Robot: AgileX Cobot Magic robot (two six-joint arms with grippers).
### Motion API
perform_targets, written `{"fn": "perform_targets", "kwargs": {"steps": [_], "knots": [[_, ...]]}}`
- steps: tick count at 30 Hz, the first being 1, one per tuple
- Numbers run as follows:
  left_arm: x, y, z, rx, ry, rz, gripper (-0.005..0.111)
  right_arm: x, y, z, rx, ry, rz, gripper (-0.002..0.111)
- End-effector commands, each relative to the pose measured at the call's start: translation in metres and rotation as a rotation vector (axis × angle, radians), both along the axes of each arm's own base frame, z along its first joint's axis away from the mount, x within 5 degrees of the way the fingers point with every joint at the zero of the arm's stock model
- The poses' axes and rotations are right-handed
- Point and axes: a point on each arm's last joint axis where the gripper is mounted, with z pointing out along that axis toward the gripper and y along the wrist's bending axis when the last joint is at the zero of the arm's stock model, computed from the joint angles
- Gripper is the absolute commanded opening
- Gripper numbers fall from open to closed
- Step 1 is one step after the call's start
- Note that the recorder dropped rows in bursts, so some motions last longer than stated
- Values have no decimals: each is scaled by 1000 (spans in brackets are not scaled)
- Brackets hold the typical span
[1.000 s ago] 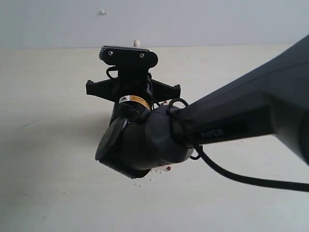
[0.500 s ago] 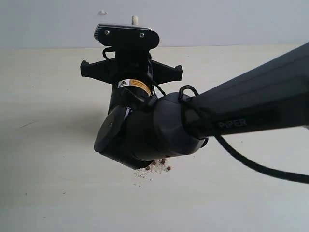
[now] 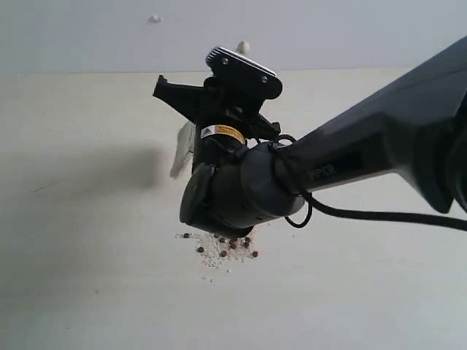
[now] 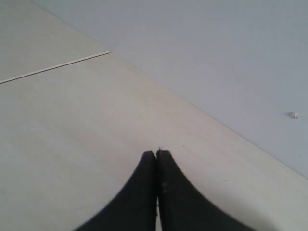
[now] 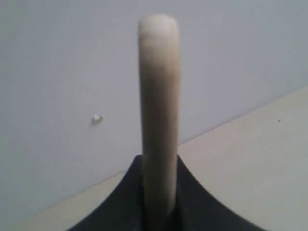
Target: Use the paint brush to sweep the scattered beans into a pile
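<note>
The pile (image 3: 222, 248) of dark reddish-brown beans and whitish grains lies on the pale table, just below my right arm's wrist (image 3: 233, 197). A few beans (image 3: 187, 235) sit loose at its left edge. The right gripper (image 5: 159, 163) is shut on the paint brush's pale wooden handle (image 5: 159, 91), which stands up between the jaws. In the exterior view the handle tip (image 3: 242, 47) pokes above the wrist camera and the brush head (image 3: 182, 149) shows to the left of the wrist, off the pile. The left gripper (image 4: 157, 153) is shut on nothing, over bare table.
A pale wall rises behind the table's far edge, with a small white speck (image 3: 154, 19) on it. A thin seam (image 4: 57, 67) crosses the table in the left wrist view. The right arm's black cable (image 3: 379, 216) hangs over the table at right.
The right wrist has swung right and twisted, tilting the brush. The brush head now shows left of the wrist, and more of the pile is uncovered.
</note>
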Motion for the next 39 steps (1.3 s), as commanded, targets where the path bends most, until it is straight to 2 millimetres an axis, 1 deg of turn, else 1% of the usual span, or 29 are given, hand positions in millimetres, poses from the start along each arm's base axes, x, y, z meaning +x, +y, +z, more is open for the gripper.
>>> {"fn": "perform_targets", "kwargs": {"steps": [1,4,6,10,13,15,20,23,25,27,32,36,39], "knots": [[0,0,2,-2,-13,2,0,13,-5,-17,112,-2,36,0],[0,0,2,-2,-13,2,0,16,-9,-28,89,19,22,0],[0,0,2,-2,-13,2,0,16,-10,-31,65,36,7,0],[0,0,2,-2,-13,2,0,16,-16,-34,-107,78,-45,0],[0,0,2,-2,-13,2,0,15,-20,-36,-139,106,-82,0],[0,0,2,-2,-13,2,0,15,-23,-33,-164,123,-106,0],[0,0,2,-2,-13,2,0,14,-27,-13,-238,131,-139,0],[0,0,2,-2,-13,2,0,13,-28,-4,-282,129,-139,0],[0,0,2,-2,-13,2,0,12,-30,-1,-282,142,-157,0],[0,0,2,-2,-13,2,0,12,-32,-1,-284,162,-175,0],[0,0,2,-2,-13,2,0,12,-30,1,-282,146,-160,0],[0,0,2,-2,-13,2,0,12,-29,1,-208,136,-163,0],[0,0,2,-2,-13,2,0,12,-30,2,-190,129,-171,0]]}}
